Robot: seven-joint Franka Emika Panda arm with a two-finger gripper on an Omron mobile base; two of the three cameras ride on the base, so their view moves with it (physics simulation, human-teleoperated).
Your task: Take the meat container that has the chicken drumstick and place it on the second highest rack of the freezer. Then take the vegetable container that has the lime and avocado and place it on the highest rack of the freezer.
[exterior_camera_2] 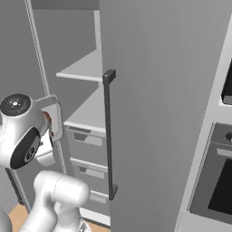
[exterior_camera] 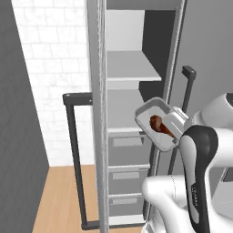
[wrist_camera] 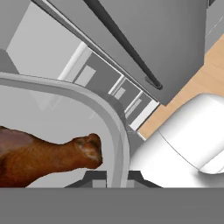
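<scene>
Left base view: white arm's pincer (exterior_camera: pixel 175 124), clamped on rim of pale grey rounded meat container (exterior_camera: pixel 157 124), holds it tilted in air before open tall grey freezer (exterior_camera: pixel 125 113). Glossy reddish-brown chicken drumstick (exterior_camera: pixel 158 124) lies inside tray. Container level with second pale shelf (exterior_camera: pixel 124 111), just outside it.
</scene>
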